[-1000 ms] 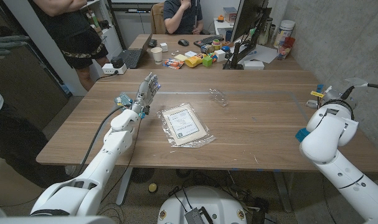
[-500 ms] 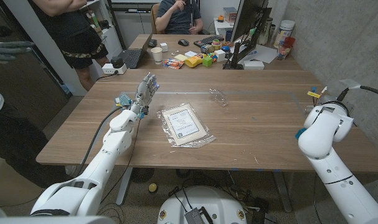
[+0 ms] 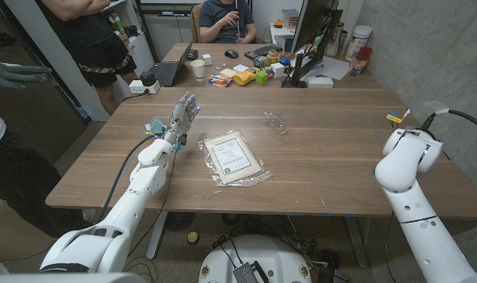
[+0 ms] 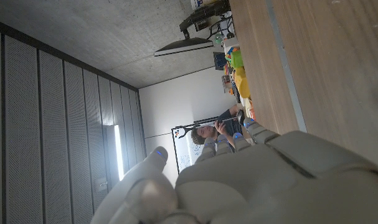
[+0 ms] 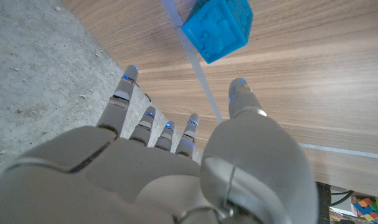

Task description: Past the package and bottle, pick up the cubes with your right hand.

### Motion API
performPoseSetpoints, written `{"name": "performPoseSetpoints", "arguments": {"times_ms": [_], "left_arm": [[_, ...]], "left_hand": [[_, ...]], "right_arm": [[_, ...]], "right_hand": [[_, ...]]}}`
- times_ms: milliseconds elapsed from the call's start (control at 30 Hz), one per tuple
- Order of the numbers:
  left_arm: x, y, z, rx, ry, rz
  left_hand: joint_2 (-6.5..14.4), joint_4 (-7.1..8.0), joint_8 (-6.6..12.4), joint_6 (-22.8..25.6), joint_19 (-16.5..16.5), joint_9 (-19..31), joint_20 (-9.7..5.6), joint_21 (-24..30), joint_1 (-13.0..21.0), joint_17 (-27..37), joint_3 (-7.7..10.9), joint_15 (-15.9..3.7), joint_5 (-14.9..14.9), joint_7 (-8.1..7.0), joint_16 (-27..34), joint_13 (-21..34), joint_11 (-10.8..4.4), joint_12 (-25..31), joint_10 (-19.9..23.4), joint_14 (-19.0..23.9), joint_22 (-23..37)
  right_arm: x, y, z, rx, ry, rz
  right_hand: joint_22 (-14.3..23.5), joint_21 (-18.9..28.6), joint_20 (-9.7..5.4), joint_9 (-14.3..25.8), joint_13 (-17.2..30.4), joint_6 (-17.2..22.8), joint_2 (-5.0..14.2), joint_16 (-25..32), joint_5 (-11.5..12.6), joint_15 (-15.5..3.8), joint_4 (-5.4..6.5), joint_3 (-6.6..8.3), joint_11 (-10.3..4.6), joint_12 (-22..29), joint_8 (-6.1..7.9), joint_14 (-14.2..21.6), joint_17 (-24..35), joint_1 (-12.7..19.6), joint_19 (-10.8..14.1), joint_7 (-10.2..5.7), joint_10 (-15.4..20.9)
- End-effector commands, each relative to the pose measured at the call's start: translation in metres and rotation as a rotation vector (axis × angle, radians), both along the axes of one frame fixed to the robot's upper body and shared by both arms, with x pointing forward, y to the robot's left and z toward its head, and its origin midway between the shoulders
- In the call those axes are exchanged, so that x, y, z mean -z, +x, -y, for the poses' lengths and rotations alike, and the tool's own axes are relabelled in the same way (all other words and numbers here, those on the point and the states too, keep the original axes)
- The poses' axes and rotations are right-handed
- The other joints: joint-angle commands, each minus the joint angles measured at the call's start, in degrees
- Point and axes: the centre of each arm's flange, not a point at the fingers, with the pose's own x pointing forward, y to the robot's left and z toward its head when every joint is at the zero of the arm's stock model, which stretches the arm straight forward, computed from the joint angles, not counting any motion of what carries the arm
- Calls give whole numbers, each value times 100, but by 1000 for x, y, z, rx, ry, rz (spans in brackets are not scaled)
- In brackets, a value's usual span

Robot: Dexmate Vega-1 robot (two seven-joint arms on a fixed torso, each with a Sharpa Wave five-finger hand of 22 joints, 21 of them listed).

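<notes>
1. Since a second ago, the right arm (image 3: pixel 409 161) has drawn its white elbow housing slightly toward the table's middle, and the blue cube seen beside it before is now hidden behind it in the head view.
2. Right hand (image 5: pixel 176 168): its fingers are spread apart and extended, holding nothing, above the wooden table (image 3: pixel 324 157).
3. One blue cube (image 5: pixel 217 28) lies on the table just beyond the right hand's fingertips, not touched, beside a pale tape line.
4. Left hand (image 3: pixel 185 114) is raised over the table's left part, fingers straight and apart, holding nothing.
5. Flat clear package (image 3: pixel 232 157) with a white label lies near the table's middle.
6. Clear plastic bottle (image 3: pixel 276 122) lies on its side farther back, apart from the package.
7. Seated person (image 3: pixel 225 17) is behind a cluttered far desk.
</notes>
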Motion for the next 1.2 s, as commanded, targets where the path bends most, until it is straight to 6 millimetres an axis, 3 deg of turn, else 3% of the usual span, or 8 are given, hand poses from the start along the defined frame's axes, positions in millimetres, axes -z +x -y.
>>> {"name": "performPoseSetpoints", "arguments": {"times_ms": [33,267,500,1000,1133,1200], "left_arm": [[-1,2,-1,0,-1,-2],[-3,2,0,-1,-1,5],[-4,2,-1,-2,1,6],[-6,1,-3,-10,-4,9],[-6,1,-3,-11,-6,8],[-6,1,-3,-10,-8,9]], "left_hand": [[310,-3,38,-3,-59,15,-3,51,-66,15,-28,4,28,0,35,16,6,36,-56,-244,33],[308,-2,37,-7,-60,15,-3,51,-68,15,-38,6,31,3,34,16,12,37,-54,-246,33],[308,-1,38,-2,-54,15,-2,54,-70,15,-50,10,33,-3,35,16,7,36,-55,-243,34],[309,3,37,-4,-53,15,0,55,-74,15,-71,-1,40,-2,38,16,7,37,-52,-235,34],[310,4,37,-2,-53,15,4,55,-75,15,-78,1,43,-4,38,16,8,40,-45,-233,34],[309,5,38,-1,-50,15,1,57,-77,16,-83,5,44,-3,38,16,6,41,-39,-232,34]], "right_arm": [[6,12,4,-19,80,-105],[8,17,5,-30,107,-141],[12,22,6,-48,150,-185],[16,34,3,-70,185,-251],[17,37,2,-77,189,-265],[17,38,2,-77,194,-270]], "right_hand": [[15,-35,11,20,7,-36,3,-14,25,6,16,-26,-6,-6,4,-30,8,88,13,10,-63],[13,-65,5,20,8,-144,-14,-29,48,-41,14,-53,-84,-3,-12,-102,10,267,0,7,-120],[12,-76,3,17,10,-377,7,-46,71,-1,40,-100,-24,-47,-42,-253,16,557,38,9,-411],[12,-37,-38,15,9,-651,99,-25,78,-31,40,-112,16,-32,-51,-301,19,898,225,7,-626],[10,-39,-147,17,10,-762,234,-13,77,-79,17,-58,-43,-11,-34,-316,23,1207,304,4,-682],[9,-28,-321,19,12,-850,408,-4,44,-135,5,11,-97,-5,-18,-339,29,1545,411,3,-776]]}}
